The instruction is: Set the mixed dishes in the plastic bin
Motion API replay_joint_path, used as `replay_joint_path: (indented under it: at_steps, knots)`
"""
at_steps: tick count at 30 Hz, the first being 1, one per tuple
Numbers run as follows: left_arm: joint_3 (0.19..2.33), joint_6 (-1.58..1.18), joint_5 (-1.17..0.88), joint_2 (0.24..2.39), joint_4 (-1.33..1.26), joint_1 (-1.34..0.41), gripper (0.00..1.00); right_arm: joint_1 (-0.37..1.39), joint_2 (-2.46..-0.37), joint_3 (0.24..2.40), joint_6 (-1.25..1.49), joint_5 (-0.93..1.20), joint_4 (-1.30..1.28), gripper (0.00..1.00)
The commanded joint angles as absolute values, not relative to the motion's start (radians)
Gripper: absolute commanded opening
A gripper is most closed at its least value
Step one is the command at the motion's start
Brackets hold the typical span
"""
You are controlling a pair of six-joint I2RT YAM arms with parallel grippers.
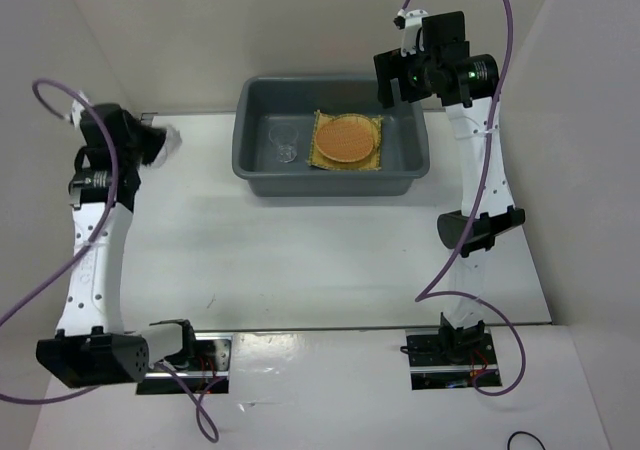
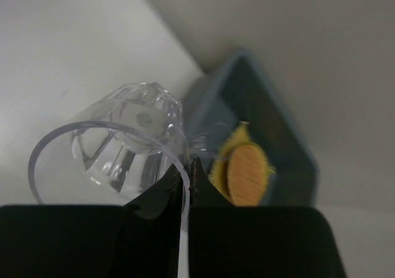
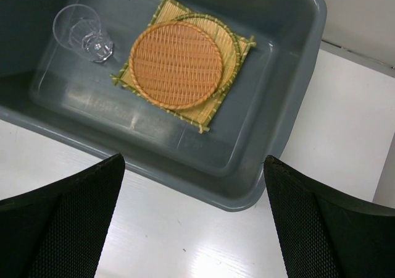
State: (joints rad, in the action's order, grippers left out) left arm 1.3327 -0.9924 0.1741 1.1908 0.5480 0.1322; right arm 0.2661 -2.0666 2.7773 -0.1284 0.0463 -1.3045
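The dark grey plastic bin (image 1: 254,175) stands at the table's far middle. In it are a clear glass (image 1: 283,142) standing upright and the square tan mat (image 1: 322,156). The orange-brown tray (image 1: 348,138) lies on the mat. In the right wrist view the yellow tray's rim (image 3: 232,41) peeks out under the orange-brown tray (image 3: 176,65), on the side away from the glass (image 3: 83,34). My left gripper (image 1: 158,142) is shut on the rim of the second clear glass (image 2: 123,145), left of the bin. My right gripper (image 1: 397,90) hangs open and empty over the bin's far right corner (image 3: 271,185).
White walls close in the table at the back and on both sides. The left wrist view shows the bin (image 2: 290,148) ahead and to the right of the held glass. Purple cables loop from both arms.
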Motion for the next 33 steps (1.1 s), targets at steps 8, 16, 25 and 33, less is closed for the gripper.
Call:
replay_joint_path:
  at_steps: [8,16,25,33]
  knots:
    - [2.170,-0.461,-0.057,1.860,0.821,-0.230,0.00,0.275,-2.042,2.819,-0.126,0.040,-1.298,0.97]
    - [2.717,-0.448,0.152,2.344,1.253,-0.443,0.00,0.275,-2.022,2.810,-0.135,0.029,-1.298,0.97]
    - [2.595,-0.446,0.187,2.428,1.233,-0.454,0.00,0.275,-2.003,2.801,-0.135,0.011,-1.298,0.97]
    - [2.658,-0.446,0.170,2.546,1.213,-0.445,0.00,0.275,-1.974,2.737,-0.135,0.002,-1.298,0.97]
